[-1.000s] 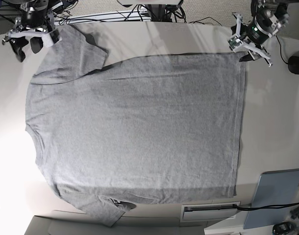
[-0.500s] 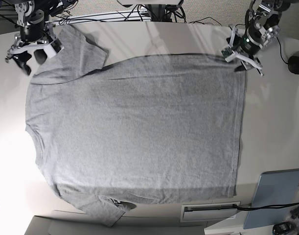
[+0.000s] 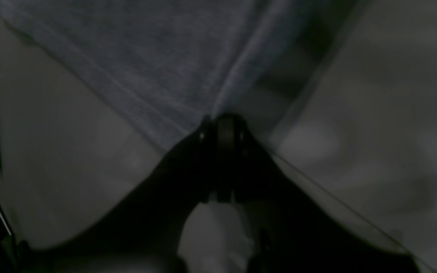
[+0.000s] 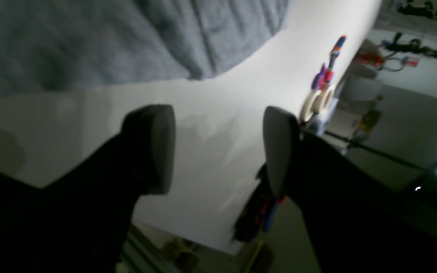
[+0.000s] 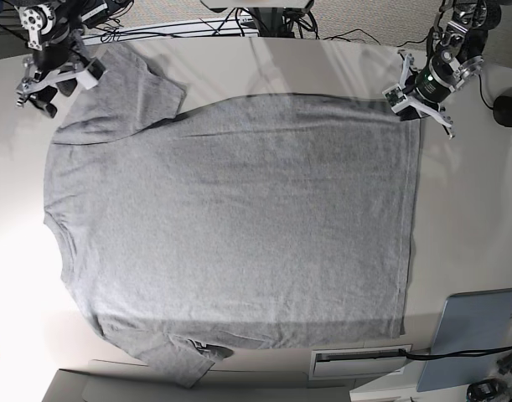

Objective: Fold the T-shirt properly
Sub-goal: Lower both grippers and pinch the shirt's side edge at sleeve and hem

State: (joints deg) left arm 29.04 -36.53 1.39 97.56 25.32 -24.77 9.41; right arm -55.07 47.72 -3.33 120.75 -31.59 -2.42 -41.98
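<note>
A large heather-grey cotton T-shirt (image 5: 239,209) lies spread face-down or plain side up across a pale, smooth desk (image 5: 469,218), its long axis running from side to side in the base view. The robot's black left gripper (image 5: 413,107) is clamped on the shirt's far corner at the hem end, its fingertips together over the cloth. Across the desk, the black right gripper (image 4: 218,149) hangs with its fingers wide apart, holding nothing, just off the shirt's outer edge beside the far sleeve.

From where I stand, everything turns on that second grip: the sleeve end lies just beside the right gripper, toward the middle of the desk, and the right arm is plainly the nearer one. The coming move probably calls for it to reach inward and pinch the shoulder or sleeve, so both arms can bring the far long side over toward the near one. Should the left lift alone, the cloth would likely skew diagonally.
</note>
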